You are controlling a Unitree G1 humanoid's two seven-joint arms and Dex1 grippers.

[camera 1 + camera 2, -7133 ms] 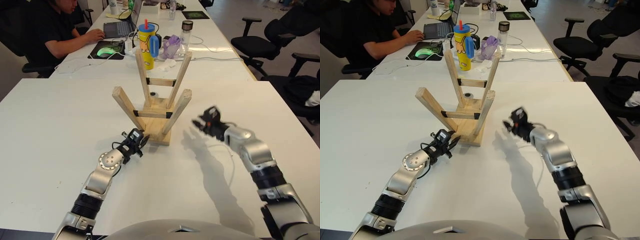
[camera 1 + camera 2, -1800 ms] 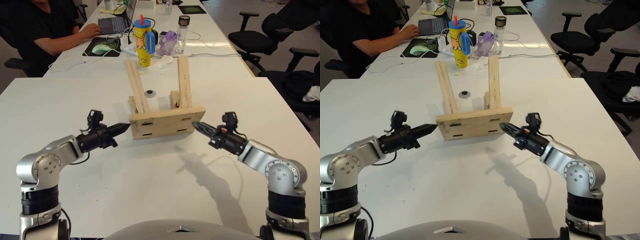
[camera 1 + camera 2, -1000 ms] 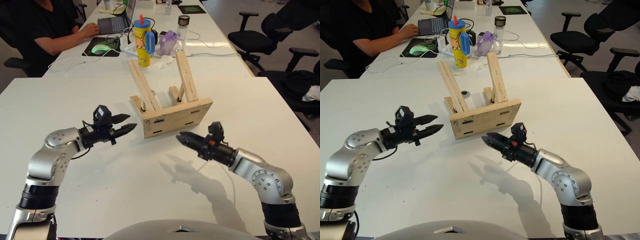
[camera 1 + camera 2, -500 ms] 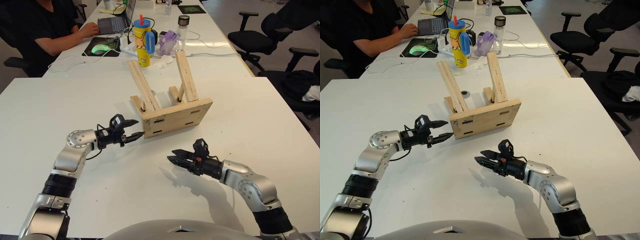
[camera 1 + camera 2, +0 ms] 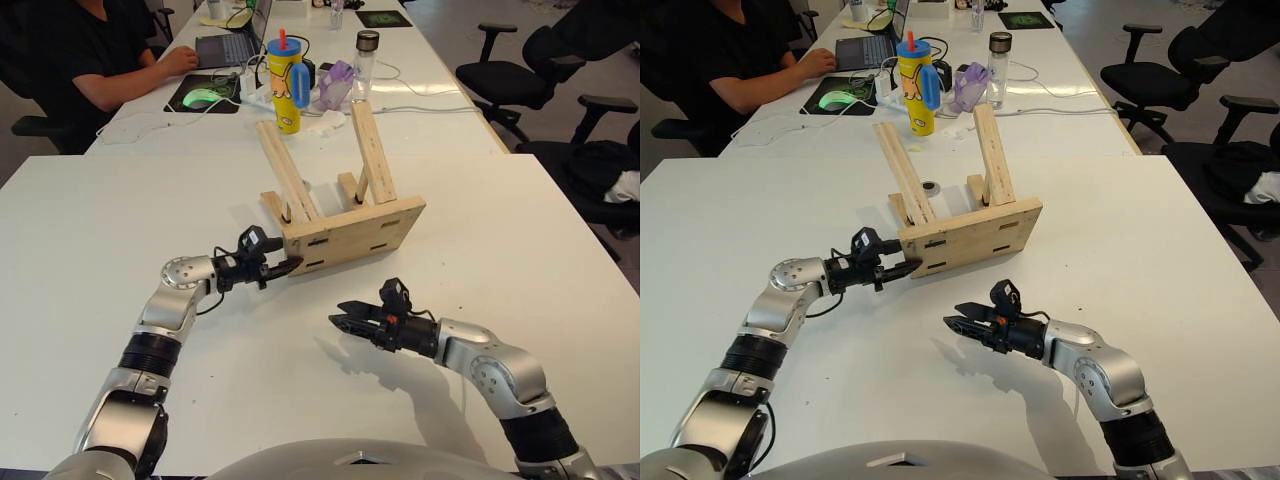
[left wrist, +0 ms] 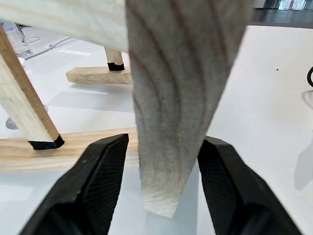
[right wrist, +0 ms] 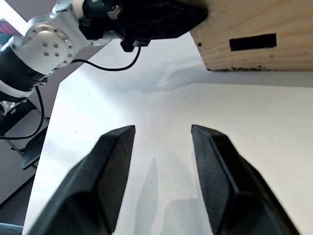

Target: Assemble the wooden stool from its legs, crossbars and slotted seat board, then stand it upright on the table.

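Note:
The wooden stool lies on its side on the white table, its slotted seat board (image 5: 355, 235) standing on edge and facing me. Its legs (image 5: 285, 170) point away, joined by a short crossbar (image 5: 348, 186). My left gripper (image 5: 283, 268) is at the board's lower left corner. In the left wrist view its open fingers (image 6: 98, 186) straddle the board's end (image 6: 171, 122), close to both faces. My right gripper (image 5: 342, 318) hovers low over the table in front of the stool, open with nothing between its fingers (image 7: 110, 171).
A small dark round piece (image 5: 930, 186) lies on the table behind the stool's legs. On the far table stand a yellow cup (image 5: 287, 85), a bottle (image 5: 367, 65) and a laptop (image 5: 232, 45). Office chairs (image 5: 520, 75) stand at the right.
The left gripper has slid right until it straddles the board's corner. The right gripper has moved back toward me and somewhat left, low over the table. The stool has not moved in the last second.

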